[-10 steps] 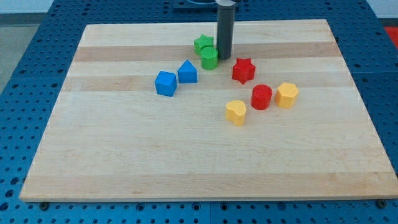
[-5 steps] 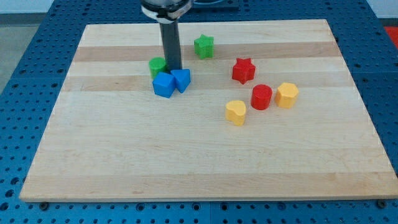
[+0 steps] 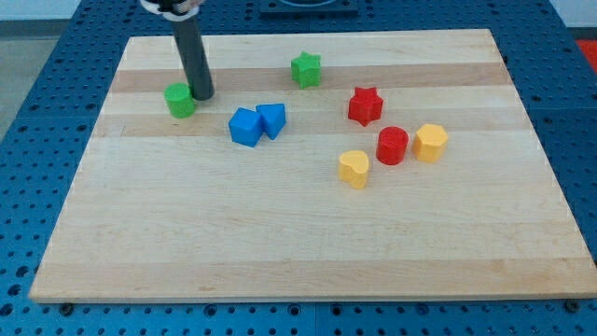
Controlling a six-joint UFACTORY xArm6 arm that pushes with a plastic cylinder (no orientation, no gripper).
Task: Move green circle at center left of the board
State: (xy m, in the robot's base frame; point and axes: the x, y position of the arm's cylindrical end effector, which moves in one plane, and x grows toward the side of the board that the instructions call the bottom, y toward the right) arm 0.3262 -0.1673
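Note:
The green circle (image 3: 179,100) lies on the wooden board (image 3: 298,233) at the view's upper left. My tip (image 3: 202,95) touches the circle's right side; the dark rod rises from there toward the view's top. A blue cube (image 3: 246,127) and a blue triangle block (image 3: 272,119) sit touching each other to the right of my tip, apart from the circle.
A green star (image 3: 305,69) lies near the top centre. A red star (image 3: 365,105), a red cylinder (image 3: 392,146), a yellow hexagon block (image 3: 430,142) and a yellow heart (image 3: 354,169) cluster right of centre.
My tip has pushed the green circle leftward from beside the green star, past the blue blocks, to the upper left. The blue triangle was nudged against the blue cube.

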